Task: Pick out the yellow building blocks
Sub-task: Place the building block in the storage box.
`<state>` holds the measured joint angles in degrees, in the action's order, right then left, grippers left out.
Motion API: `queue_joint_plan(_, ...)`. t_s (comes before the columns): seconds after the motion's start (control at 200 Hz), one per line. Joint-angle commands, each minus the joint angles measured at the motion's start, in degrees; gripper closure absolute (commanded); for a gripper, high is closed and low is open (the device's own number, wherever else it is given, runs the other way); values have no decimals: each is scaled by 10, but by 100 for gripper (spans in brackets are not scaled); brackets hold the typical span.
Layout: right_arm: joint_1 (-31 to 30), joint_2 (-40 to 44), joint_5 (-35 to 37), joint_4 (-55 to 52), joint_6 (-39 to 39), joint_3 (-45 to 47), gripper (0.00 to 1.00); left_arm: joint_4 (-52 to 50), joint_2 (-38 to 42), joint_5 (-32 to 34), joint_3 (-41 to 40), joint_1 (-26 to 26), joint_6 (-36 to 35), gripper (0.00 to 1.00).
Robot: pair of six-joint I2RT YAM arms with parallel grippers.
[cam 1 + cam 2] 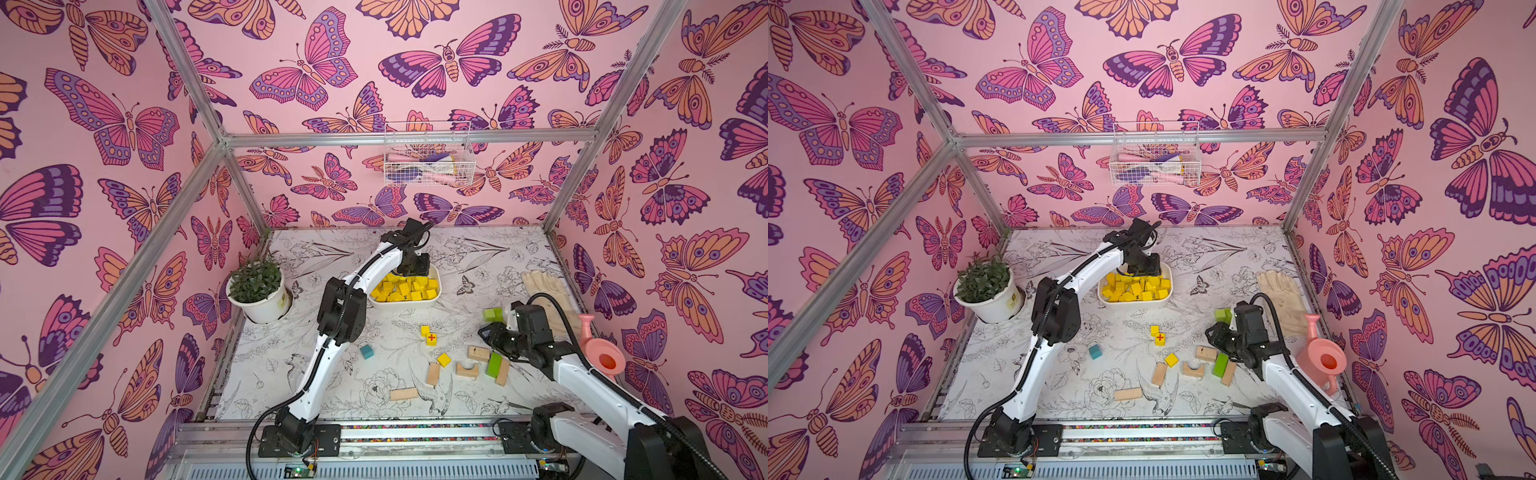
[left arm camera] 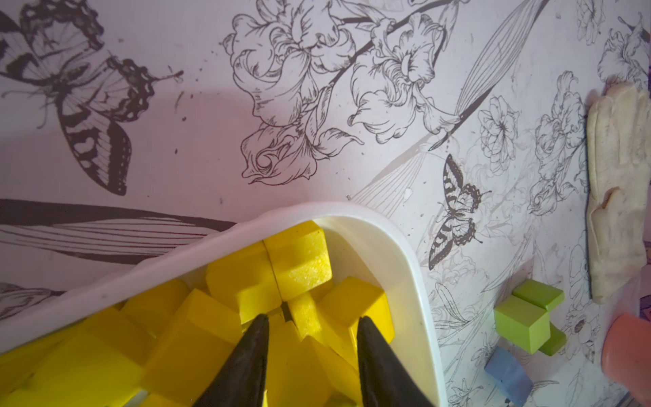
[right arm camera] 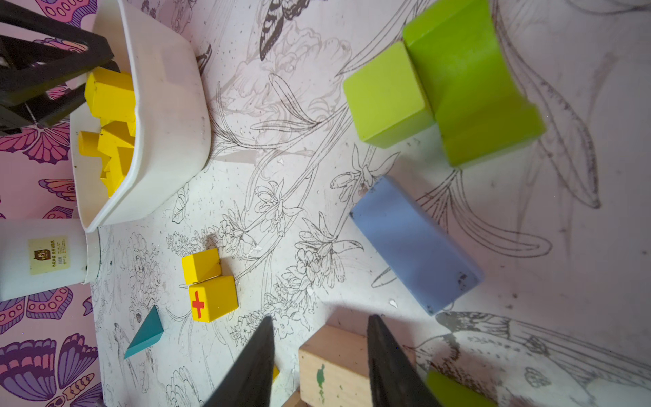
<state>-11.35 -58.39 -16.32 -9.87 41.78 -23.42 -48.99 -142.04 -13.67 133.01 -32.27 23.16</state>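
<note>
Many yellow building blocks (image 1: 405, 289) fill a white bin (image 1: 399, 306) at mid-table, seen in both top views. My left gripper (image 2: 313, 317) hangs over the bin's far end with its jaws apart and nothing between them; the yellow blocks (image 2: 299, 260) lie just beneath. Three more yellow blocks rest on the mat: a small cube (image 1: 424, 330), the cube with a red cross (image 1: 432, 338) touching it, and one (image 1: 444, 359) nearer the front. My right gripper (image 3: 320, 317) hovers open above a tan block (image 3: 334, 366), right of the cross cube (image 3: 213, 297).
Tan blocks (image 1: 478, 353) and a green block (image 1: 494, 365) cluster by the right arm, with another tan bar (image 1: 404, 394) near the front. Green blocks (image 1: 493, 314), a blue block (image 3: 415, 243) and a teal block (image 1: 366, 351) lie about. Plant pot (image 1: 259, 295) left; glove (image 1: 544, 286) and pink watering can (image 1: 600, 353) right.
</note>
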Motion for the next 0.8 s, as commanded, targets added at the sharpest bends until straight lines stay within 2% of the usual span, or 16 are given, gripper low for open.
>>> queue_joint_plan(0.0, 5, 6, -7, 5, -4, 5, 56, -19, -13, 9, 20, -2, 6, 48)
queue_joint_plan(0.145, 7, 8, -9, 3, -5, 5, 56, -20, -11, 10, 24, -1, 3, 41)
queue_joint_plan(0.315, 8, 17, -4, -4, -6, 4, 56, -20, 22, 19, 15, -9, -6, 44)
queue_joint_plan(0.436, 8, 19, -1, -7, -4, 5, 55, -20, 67, 36, -23, -18, -15, 44)
queue_joint_plan(0.551, 8, 24, -6, -22, -12, -1, 55, -18, 130, 57, -96, -25, -21, 44)
queue_joint_plan(0.656, -2, 39, -49, 18, -22, 8, 55, 11, 210, 77, -200, -34, -20, 44)
queue_joint_plan(0.741, -54, 48, -23, -5, -32, -13, 55, 52, 293, 88, -308, -35, -12, 44)
queue_joint_plan(0.796, -110, 49, 19, -35, -40, -37, 55, 81, 351, 94, -380, -34, -6, 43)
